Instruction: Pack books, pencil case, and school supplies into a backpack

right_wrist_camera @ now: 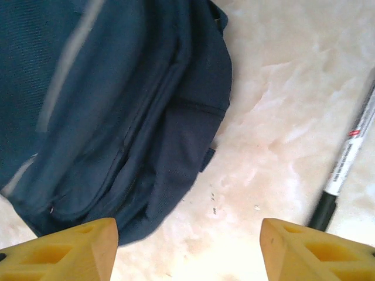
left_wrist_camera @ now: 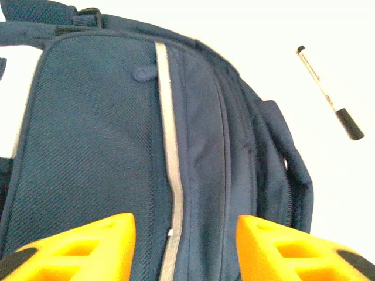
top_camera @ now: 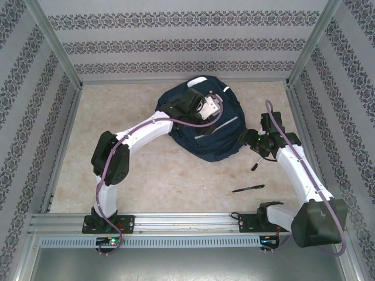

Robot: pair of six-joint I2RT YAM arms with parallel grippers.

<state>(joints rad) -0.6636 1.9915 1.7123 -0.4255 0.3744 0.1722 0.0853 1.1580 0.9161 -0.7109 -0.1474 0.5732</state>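
The dark navy backpack (top_camera: 202, 132) lies flat mid-table; its grey stripe (left_wrist_camera: 170, 152) and its lower corner (right_wrist_camera: 146, 146) appear in the wrist views. My left gripper (top_camera: 202, 105) hovers over the backpack's front panel, its orange fingers (left_wrist_camera: 76, 246) open with only fabric below the gap (left_wrist_camera: 184, 246). My right gripper (top_camera: 253, 145) is open just off the backpack's right edge, above bare table (right_wrist_camera: 188, 249). A slim black pen (top_camera: 248, 188) lies on the table near the right arm. The books and the pencil case are out of view.
A white-barrelled marker with a black cap (top_camera: 255, 165) (left_wrist_camera: 328, 91) (right_wrist_camera: 343, 170) lies on the table right of the backpack, close to my right gripper. Patterned walls with metal posts (top_camera: 58, 52) enclose the table on three sides.
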